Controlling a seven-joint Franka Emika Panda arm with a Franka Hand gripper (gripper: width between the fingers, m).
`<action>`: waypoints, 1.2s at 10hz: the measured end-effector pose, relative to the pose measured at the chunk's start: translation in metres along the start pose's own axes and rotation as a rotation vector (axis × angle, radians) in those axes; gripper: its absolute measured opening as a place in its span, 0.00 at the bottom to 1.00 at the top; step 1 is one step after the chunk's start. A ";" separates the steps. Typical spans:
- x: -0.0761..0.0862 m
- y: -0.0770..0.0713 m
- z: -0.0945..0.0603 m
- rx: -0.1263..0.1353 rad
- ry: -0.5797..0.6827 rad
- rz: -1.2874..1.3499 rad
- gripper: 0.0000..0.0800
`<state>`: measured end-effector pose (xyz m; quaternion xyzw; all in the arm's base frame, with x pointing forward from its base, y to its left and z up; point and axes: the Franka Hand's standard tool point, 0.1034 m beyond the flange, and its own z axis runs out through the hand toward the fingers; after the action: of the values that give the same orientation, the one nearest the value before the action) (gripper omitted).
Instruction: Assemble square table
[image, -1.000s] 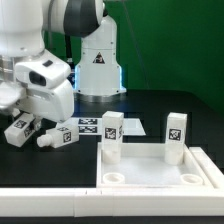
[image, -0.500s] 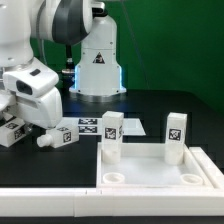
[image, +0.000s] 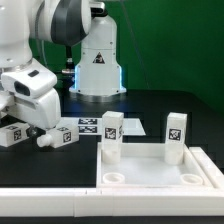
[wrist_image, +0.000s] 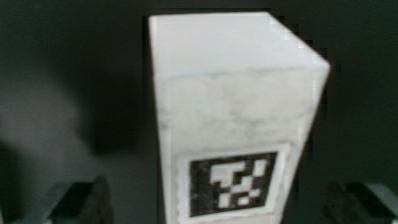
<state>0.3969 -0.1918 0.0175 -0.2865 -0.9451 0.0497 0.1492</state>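
White hard plastic makes up every part of the table.

Exterior view: the white plastic square tray-like tabletop (image: 150, 176), with its raised rim, lies at the near edge of the black counter (image: 160, 105), toward the corner on the exterior view's right. Two short white square-section legs bearing black-and-white tags stand in its far corners: the first upright leg (image: 111, 138) and the second upright leg (image: 175, 136). Two more lie on their sides near the counter's edge on the exterior view's left: the outer lying leg (image: 12, 134) and the inner lying leg (image: 58, 137). The white two-finger gripper (image: 33, 122) hangs low over the outer lying leg; its opening is hidden here. The thin flat white marker board (image: 92, 124) lies mid-counter.

Wrist view: one tagged leg (wrist_image: 231, 90) lies lengthwise beneath the gripper (wrist_image: 222, 195). The dark fingers (wrist_image: 80, 198) stand apart on either side of it, with a gap visible on each side, so nothing is held.

Handling (judged): the leg is probably light, stiff and not fragile, but its faces look smooth and may slip. Take it across two opposite flat sides near mid-length, squarely, so that it does not twist.
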 end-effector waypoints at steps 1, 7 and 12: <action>-0.005 -0.004 -0.016 -0.008 -0.029 0.019 0.79; -0.030 0.032 -0.077 -0.041 -0.144 0.642 0.81; -0.036 0.031 -0.067 -0.072 -0.139 1.025 0.81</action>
<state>0.4627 -0.1852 0.0661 -0.7137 -0.6921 0.1027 0.0326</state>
